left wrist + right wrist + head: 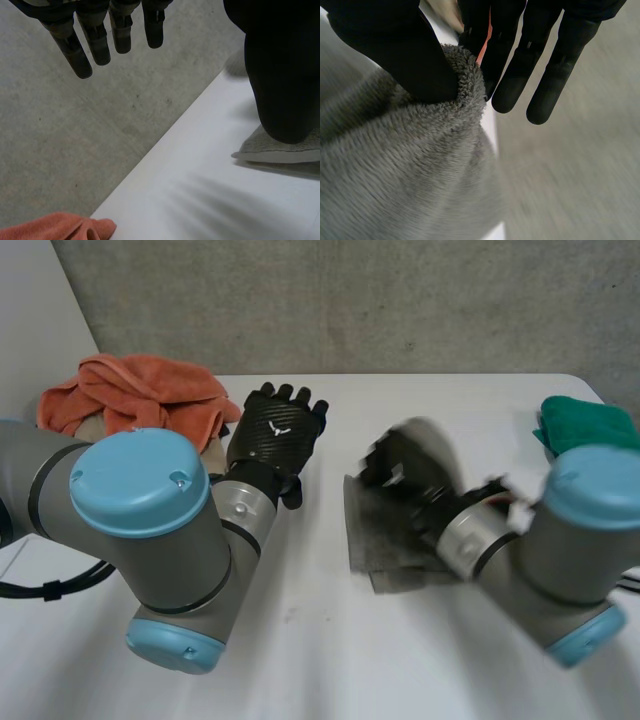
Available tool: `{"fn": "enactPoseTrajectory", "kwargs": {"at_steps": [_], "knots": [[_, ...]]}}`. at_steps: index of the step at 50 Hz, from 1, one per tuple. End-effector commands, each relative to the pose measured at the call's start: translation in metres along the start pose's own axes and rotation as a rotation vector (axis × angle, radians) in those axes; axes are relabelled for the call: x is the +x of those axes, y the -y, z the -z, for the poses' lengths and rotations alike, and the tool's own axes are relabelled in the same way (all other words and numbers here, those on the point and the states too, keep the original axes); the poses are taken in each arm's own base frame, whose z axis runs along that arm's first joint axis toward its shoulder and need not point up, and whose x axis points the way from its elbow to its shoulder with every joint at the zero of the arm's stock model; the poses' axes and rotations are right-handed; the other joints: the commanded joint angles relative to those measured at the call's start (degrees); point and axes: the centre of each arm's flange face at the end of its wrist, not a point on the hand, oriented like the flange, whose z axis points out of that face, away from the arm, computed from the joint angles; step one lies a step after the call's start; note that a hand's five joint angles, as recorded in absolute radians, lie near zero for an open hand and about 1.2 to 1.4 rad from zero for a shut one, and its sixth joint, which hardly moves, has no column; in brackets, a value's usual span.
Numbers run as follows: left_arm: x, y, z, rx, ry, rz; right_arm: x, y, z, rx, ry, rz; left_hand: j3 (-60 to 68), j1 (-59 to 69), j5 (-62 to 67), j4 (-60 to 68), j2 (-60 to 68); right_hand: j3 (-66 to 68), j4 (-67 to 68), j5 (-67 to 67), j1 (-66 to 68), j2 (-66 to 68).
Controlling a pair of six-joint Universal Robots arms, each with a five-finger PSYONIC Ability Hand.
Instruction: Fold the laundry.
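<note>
While your left hand (278, 430) hovers open, your right hand (395, 50) at its three o'clock pinches the towel (395, 175) edge.

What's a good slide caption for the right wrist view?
Right hand pinching a grey towel by its edge between thumb and fingers.

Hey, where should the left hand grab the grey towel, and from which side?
Probably its free left edge, near the corner closest to the robot, coming in from the left. The towel lies flat there, and the right hand pinches its far part. The left hand is open.
</note>
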Motion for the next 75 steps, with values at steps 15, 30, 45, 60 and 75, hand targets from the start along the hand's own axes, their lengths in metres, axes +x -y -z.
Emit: {"fn": "enactPoseTrajectory", "kwargs": {"at_steps": [15, 30, 45, 60, 75], "knots": [[-0.006, 0.012, -0.041, 0.101, -0.007, 0.102, 0.058, -0.008, 0.020, -0.029, -0.165, -0.717, -2.0, -1.0, -2.6, -1.5, -1.5, -57.7, -58.5, -57.9, -51.6, -56.8], [0.087, -0.036, -0.054, -0.064, -0.260, 0.127, 0.049, -0.098, 0.007, -0.433, -0.056, -1.062, -1.3, -0.3, -1.9, -0.8, -0.8, -57.7, -58.5, -57.9, -51.6, -56.8], [0.080, -0.050, -0.044, -0.205, -0.234, 0.094, 0.035, -0.110, 0.001, -0.513, 0.024, -0.794, -1.6, -0.7, -2.3, -1.2, -1.1, -57.7, -58.5, -57.9, -51.6, -56.8], [0.013, 0.068, -0.034, 0.137, -0.330, 0.152, 0.013, -0.045, 0.040, -0.278, -0.088, -0.615, -2.0, -1.0, -2.6, -1.5, -1.5, -57.7, -58.5, -57.9, -51.6, -56.8], [0.028, 0.068, -0.010, 0.108, -0.581, 0.193, -0.040, -0.064, 0.036, -0.234, -0.090, -0.550, -1.5, -0.5, -2.1, -1.0, -1.0, -57.7, -58.5, -57.9, -51.6, -56.8]]}}
